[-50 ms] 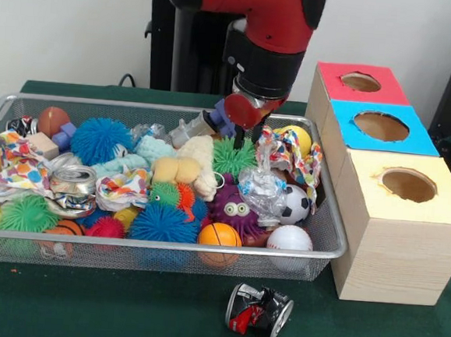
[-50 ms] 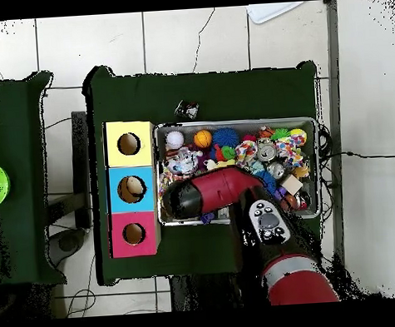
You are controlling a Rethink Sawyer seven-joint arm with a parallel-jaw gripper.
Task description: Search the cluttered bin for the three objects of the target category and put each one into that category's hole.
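Nearest, a crushed can (image 1: 259, 311) lies on the green table (image 1: 121, 309) outside the wire bin (image 1: 327, 223) (toys heaped inside). Above the bin's far side the gripper (image 1: 244, 112) is wide open and empty, near the three-holed box (image 1: 393, 221).

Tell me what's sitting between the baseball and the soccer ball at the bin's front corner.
Nothing: in the front view the baseball sits right below the soccer ball, touching it.
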